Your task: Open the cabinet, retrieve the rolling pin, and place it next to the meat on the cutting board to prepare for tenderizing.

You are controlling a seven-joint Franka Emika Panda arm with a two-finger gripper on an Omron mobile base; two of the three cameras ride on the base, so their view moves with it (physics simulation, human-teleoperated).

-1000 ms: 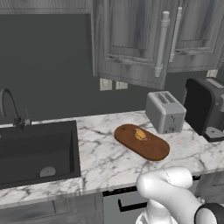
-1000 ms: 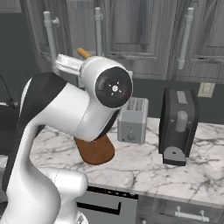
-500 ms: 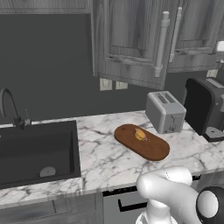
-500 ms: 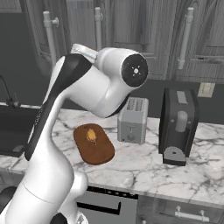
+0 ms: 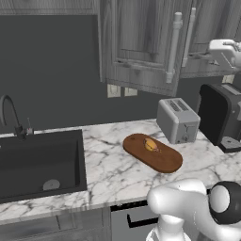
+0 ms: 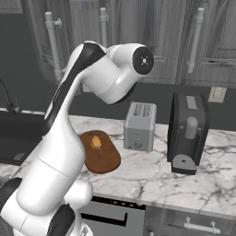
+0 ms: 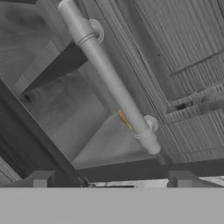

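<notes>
A thin orange sliver (image 7: 124, 120) shows behind the pale cylindrical bar handle (image 7: 109, 78) in the hand view, in the dark gap beside a partly open door; it is too small to say whether it is the rolling pin. The grey wood-grain wall cabinet (image 5: 141, 47) has its left door swung slightly out in the left base view. The white arm with dark joints (image 6: 106, 78) rises and bends toward the cabinet; in the left base view its hand is cut off by the right edge near the handles. The two grey finger tips of the gripper (image 7: 111, 181) stand well apart, holding nothing. The small yellow-orange lump of meat (image 5: 150, 145) lies on the reddish-brown oval wooden cutting board (image 5: 164, 160), on the marble counter (image 5: 108, 164) just beside the silver toaster (image 5: 178, 120).
</notes>
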